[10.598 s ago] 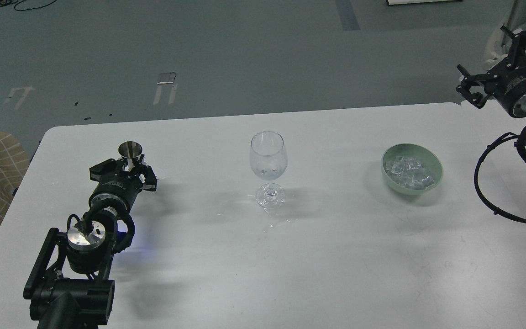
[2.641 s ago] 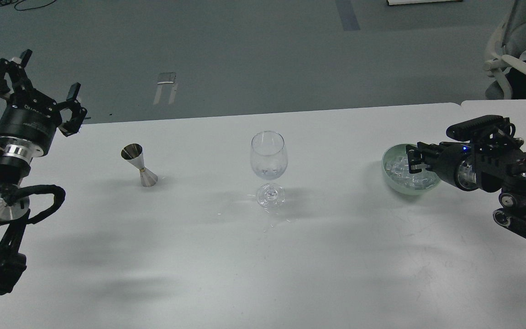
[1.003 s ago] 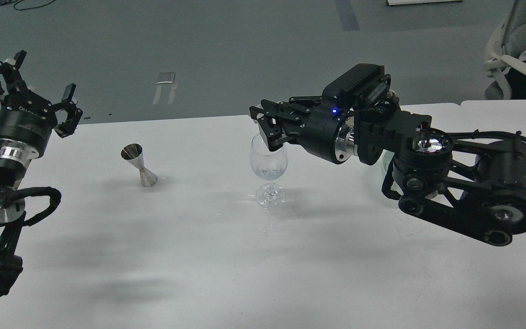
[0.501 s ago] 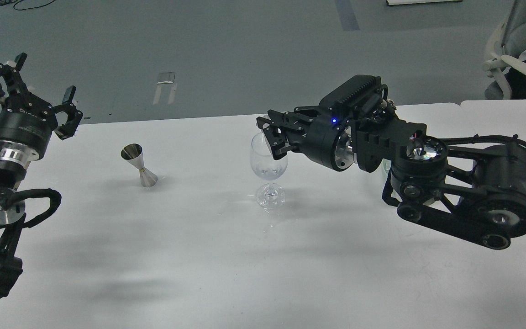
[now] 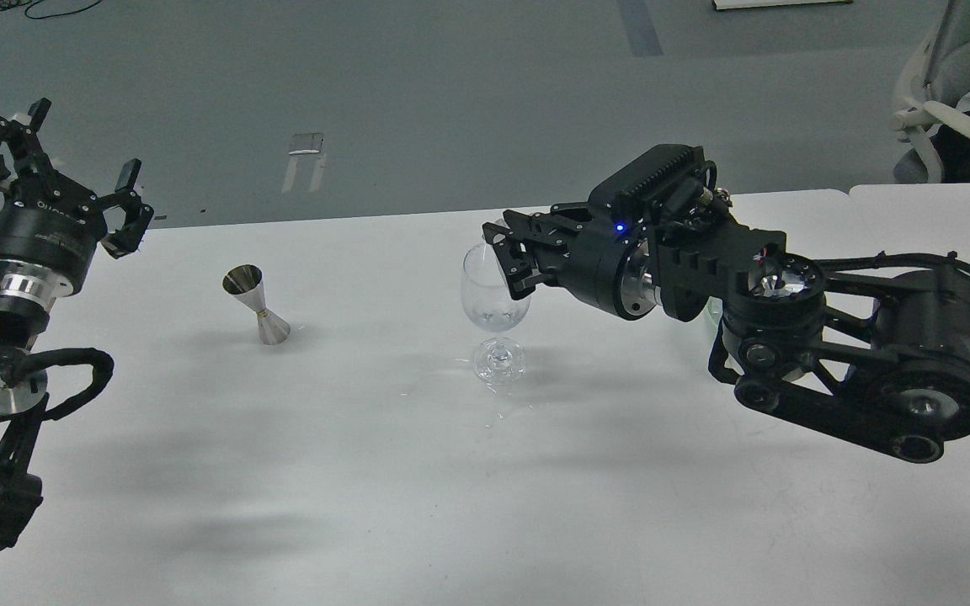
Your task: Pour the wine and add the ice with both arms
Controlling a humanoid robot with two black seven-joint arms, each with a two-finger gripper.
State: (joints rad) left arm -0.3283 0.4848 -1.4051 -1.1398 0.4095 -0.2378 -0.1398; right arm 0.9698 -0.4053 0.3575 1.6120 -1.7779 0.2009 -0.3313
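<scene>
— Hands? Right hand (image 5: 508, 261) at the glass (image 5: 495, 290) rim, grip unclear. Left hand (image 5: 55, 164) spread, empty, raised.
— Ice, wine? Neither discernible; glass upright on tabletop (image 5: 384, 454), just below right hand.

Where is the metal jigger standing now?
In the head view, the jigger stands on the table's left part, left of the wine glass.

Right gripper (image 5: 508, 261) crowding glass (image 5: 495, 311) rim, jigger (image 5: 256, 304) well apart, open table (image 5: 384, 471) between
</scene>
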